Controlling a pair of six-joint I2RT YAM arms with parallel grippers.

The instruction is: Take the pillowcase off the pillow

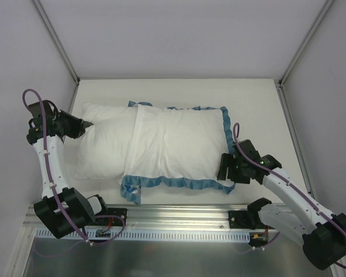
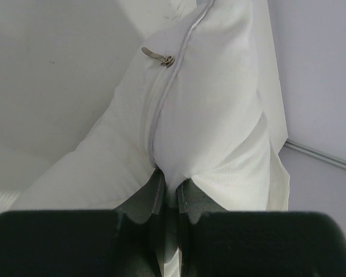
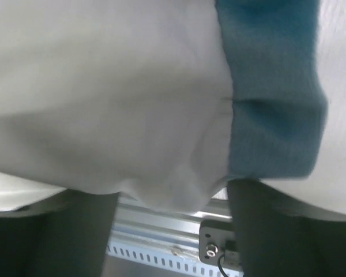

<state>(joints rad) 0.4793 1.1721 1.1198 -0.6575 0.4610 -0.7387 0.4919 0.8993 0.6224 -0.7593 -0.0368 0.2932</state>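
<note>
- The pillow (image 1: 104, 144) is lying across the table (image 1: 254, 104), and the pillowcase (image 1: 173, 144), turned white side out, is covering only its right-hand stretch; the pillow's left end is showing bare.
- The step in hand looks like a pull-apart: one arm anchoring the pillow while the other draws the cover off its right end.
- To do this well, the right gripper (image 1: 224, 167) should be taking a deep bite of cover cloth alone, at the teal ruffle (image 3: 274, 86) by the pillow's near right corner, and not pinching any filling underneath.
- The pull should then be running straight rightward, away from the pillow, with the anchoring side giving nothing.
- The left gripper (image 1: 87, 126) is sitting at the pillow's left end with its jaws pressed together on a fold of plain white pillow fabric, just below the zipper pull (image 2: 158, 56).
- The right gripper's fingers (image 3: 86, 231) are standing wide apart, with white cloth and ruffle bulging between them; they are not yet clamping it, as far as the wrist view shows.
</note>
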